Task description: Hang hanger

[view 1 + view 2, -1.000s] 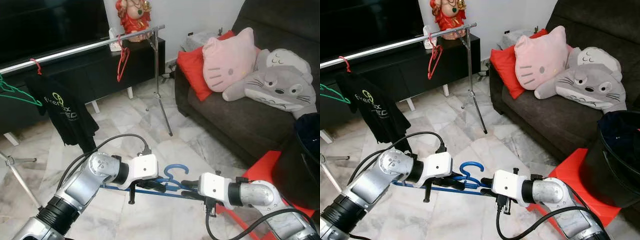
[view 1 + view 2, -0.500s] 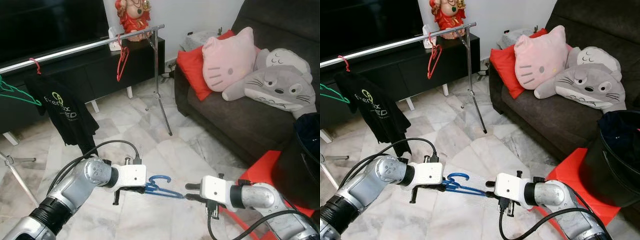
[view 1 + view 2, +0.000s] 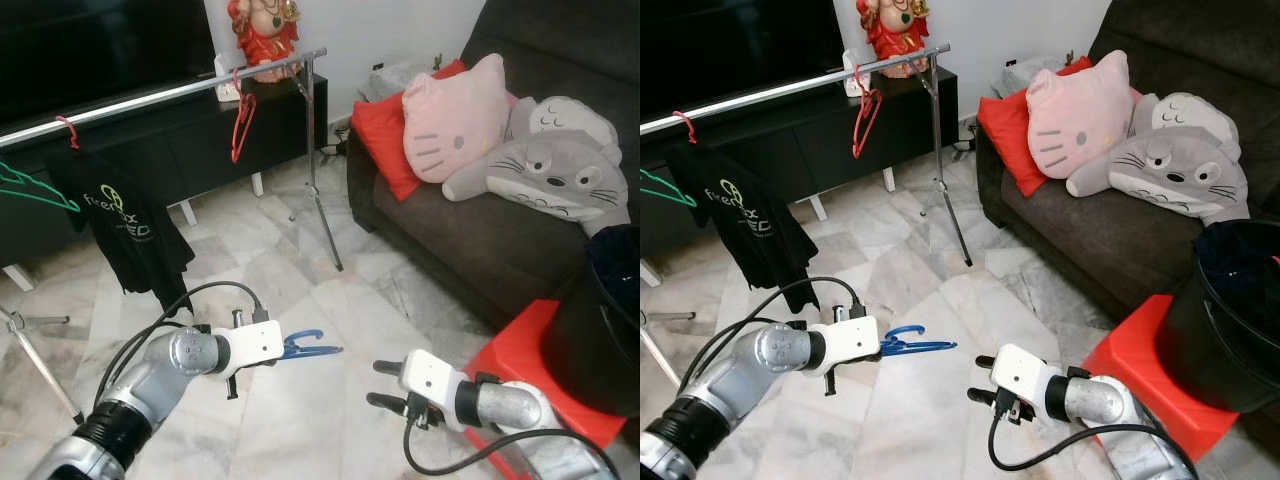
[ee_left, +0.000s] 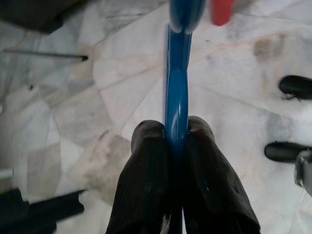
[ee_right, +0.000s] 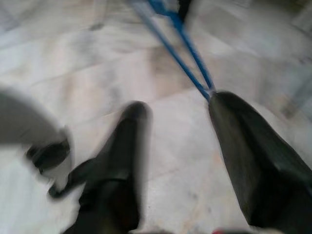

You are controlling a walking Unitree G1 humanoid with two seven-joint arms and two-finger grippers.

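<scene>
Left hand [image 3: 282, 349] grips the blue hanger [image 3: 305, 347] low over the floor, long axis pointing at 3 o'clock toward the open, empty right hand [image 3: 384, 384]; the rail [image 3: 160, 95] lies well apart at 12 o'clock

A thin blue plastic hanger [image 3: 306, 347] is held in the air above the marble floor, standing on edge, its free end pointing toward 3 o'clock.
</scene>
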